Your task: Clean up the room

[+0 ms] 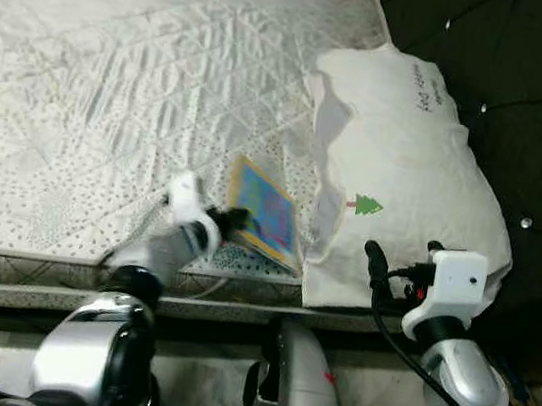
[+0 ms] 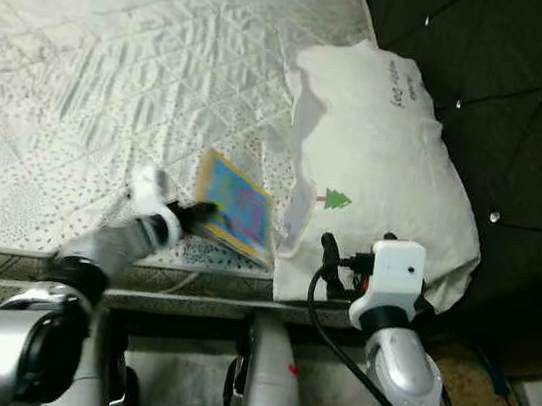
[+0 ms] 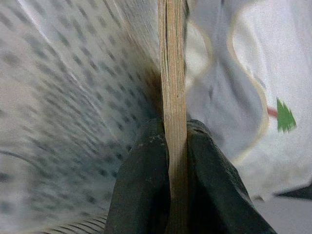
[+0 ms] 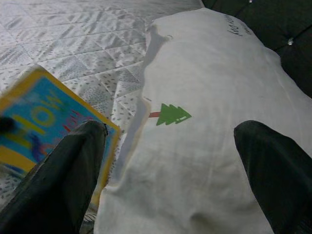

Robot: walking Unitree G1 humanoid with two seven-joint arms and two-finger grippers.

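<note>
We see our left end effector (image 1: 232, 222) pinching the near edge of a thin blue and yellow book (image 1: 265, 211), which is held tilted above the quilted bed (image 1: 118, 70) just beside a white pillow (image 1: 407, 172) with a green tree print. Our right end effector (image 4: 170, 170) hovers at the pillow's near end, fingers (image 4: 63, 180) spread wide apart.

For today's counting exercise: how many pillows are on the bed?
1. The pillow lies at the bed's right end, by the dark headboard. A book, pinched in the left hand, is beside it. Nothing suggests another pillow, though one could lie beyond the frame.
</note>
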